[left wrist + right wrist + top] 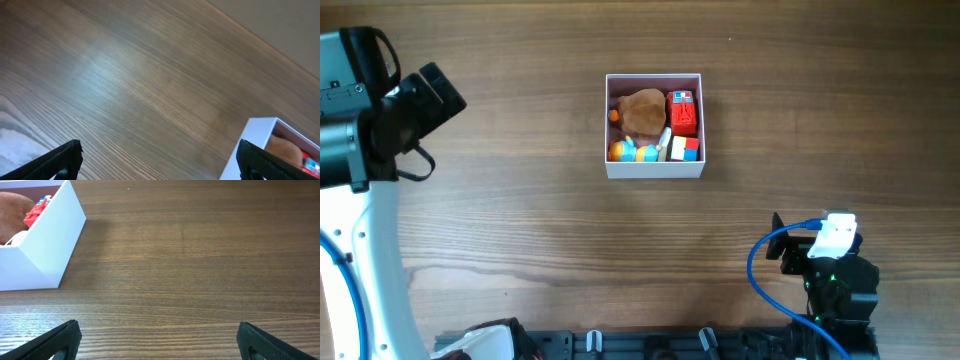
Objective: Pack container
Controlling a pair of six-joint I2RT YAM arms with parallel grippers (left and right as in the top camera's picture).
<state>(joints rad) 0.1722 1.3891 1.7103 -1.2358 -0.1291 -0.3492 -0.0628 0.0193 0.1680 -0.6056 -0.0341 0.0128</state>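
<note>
The container (655, 168) stands on the wooden table (500, 200), in the upper middle part of the overhead view, well apart from both arms. It is square and white with a pale pink inside, and several small toys lie in it. A brown lump (642, 112) fills the middle, a red toy (683, 113) lies along the right wall, a blue and orange-yellow striped toy sits in the lower left corner, and a cube (687, 149) of several colours sits in the lower right corner. The left gripper (157, 157) is by the left edge of the table, well apart from the container. Its wrist camera shows the two black fingers spread wide with bare wood between them, and one white corner of the container at the lower right. The right gripper (158, 337) is near the front edge on the right side, also well apart from the container. Its fingers are wide apart too and grip nothing, and the white wall of the container shows at the upper left of its camera.
</note>
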